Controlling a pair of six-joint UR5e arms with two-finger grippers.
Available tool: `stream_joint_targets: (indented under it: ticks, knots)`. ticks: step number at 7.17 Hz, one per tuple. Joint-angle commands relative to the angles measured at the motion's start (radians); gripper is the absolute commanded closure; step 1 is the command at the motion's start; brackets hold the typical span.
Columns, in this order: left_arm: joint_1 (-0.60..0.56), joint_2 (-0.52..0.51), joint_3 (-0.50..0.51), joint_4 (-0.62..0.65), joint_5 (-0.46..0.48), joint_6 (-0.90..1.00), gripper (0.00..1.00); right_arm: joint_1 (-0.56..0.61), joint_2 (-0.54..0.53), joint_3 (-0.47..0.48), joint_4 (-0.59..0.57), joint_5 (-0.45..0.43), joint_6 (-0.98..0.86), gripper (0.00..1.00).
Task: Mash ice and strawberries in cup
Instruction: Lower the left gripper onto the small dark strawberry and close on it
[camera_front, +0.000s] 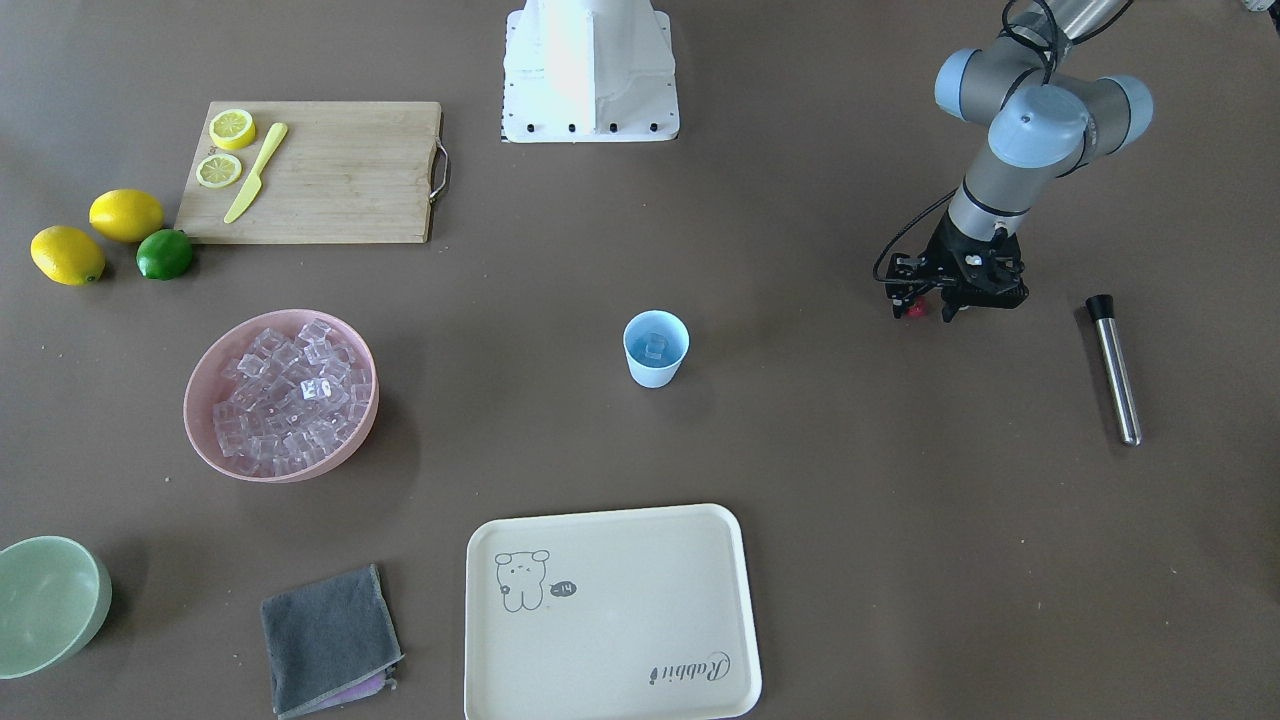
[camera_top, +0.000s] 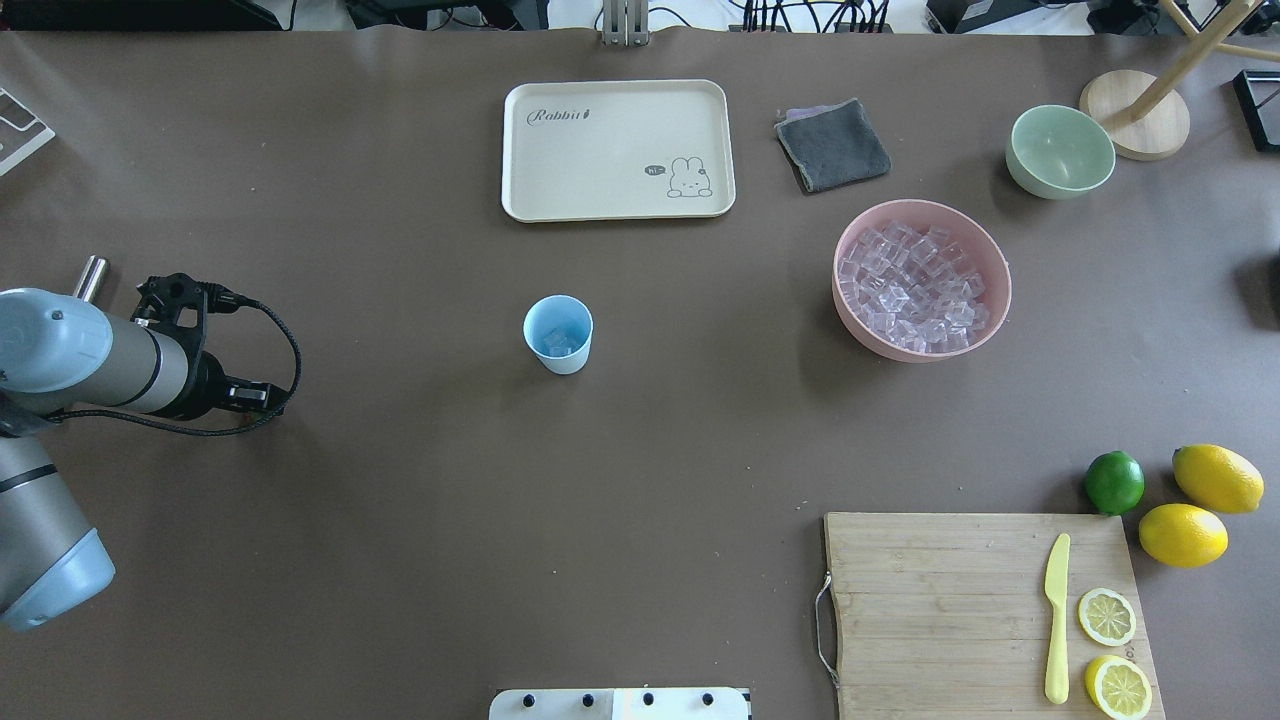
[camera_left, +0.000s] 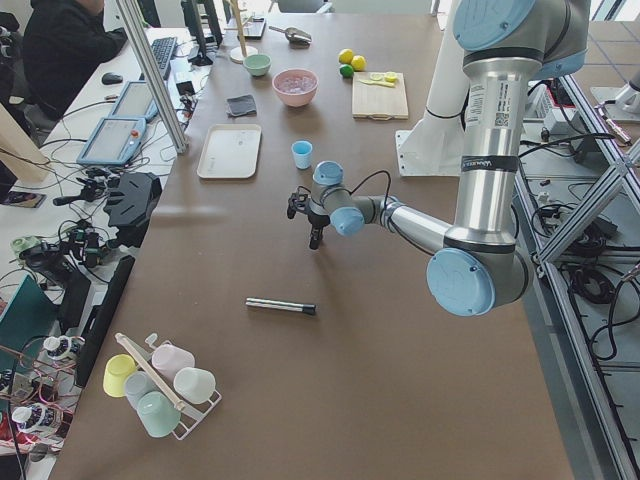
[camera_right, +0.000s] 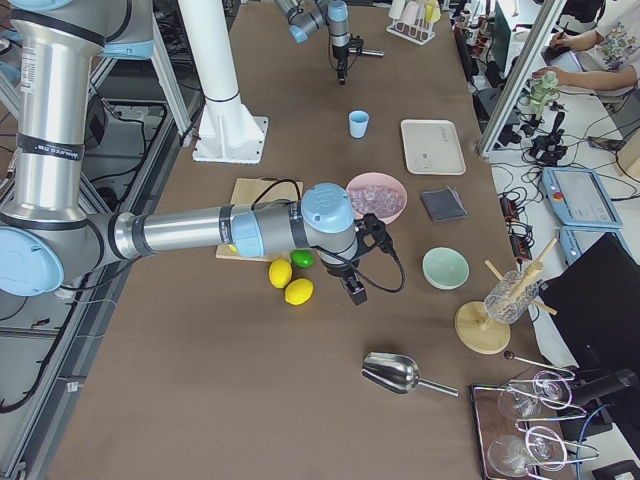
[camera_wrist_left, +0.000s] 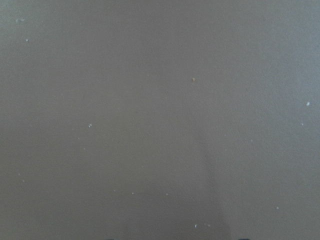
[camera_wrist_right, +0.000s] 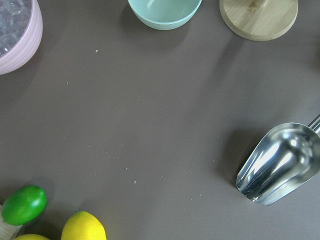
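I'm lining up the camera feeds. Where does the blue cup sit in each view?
Front-facing: cup at centre.
Overhead: just left of centre.
Exterior left: upper middle.
Exterior right: upper middle.
Left wrist: not in it.
Right wrist: not in it.
Shared landmark: the pink bowl, seen everywhere but the left wrist view.

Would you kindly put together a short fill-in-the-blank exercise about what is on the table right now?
1. The light blue cup holds a few cubes of ___.
2. The left gripper is closing on a small ___ strawberry.
3. The yellow knife lies on the wooden ___.
4. Next to the two lemons sits one green ___.
Missing words: ice; red; cutting board; lime.
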Motion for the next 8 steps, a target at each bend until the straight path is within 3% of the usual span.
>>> stream_joint_targets:
  ticks: [1, 3, 4, 5, 7, 8]
  knots:
    - [0.034, -0.001, -0.025, 0.004, 0.028, -0.030, 0.46, 0.000, -0.007, -0.002, 0.002, 0.001, -0.001, 0.02]
    - [0.048, 0.002, -0.042, 0.007, 0.030, -0.056, 0.61, 0.000, -0.010, -0.002, 0.002, 0.001, -0.001, 0.02]
    - [0.048, 0.003, -0.042, 0.008, 0.030, -0.056, 0.77, 0.000, -0.010, -0.005, 0.002, 0.001, -0.001, 0.02]
    - [0.043, -0.005, -0.048, 0.008, 0.028, -0.057, 0.99, 0.000, -0.010, -0.004, 0.000, 0.001, -0.001, 0.02]
    - [0.037, -0.010, -0.110, 0.016, 0.019, -0.056, 1.00, 0.000, -0.007, -0.005, 0.000, 0.001, 0.000, 0.02]
    - [0.029, -0.087, -0.161, 0.133, 0.016, -0.056, 1.00, 0.000, -0.004, -0.005, 0.000, 0.002, 0.000, 0.02]
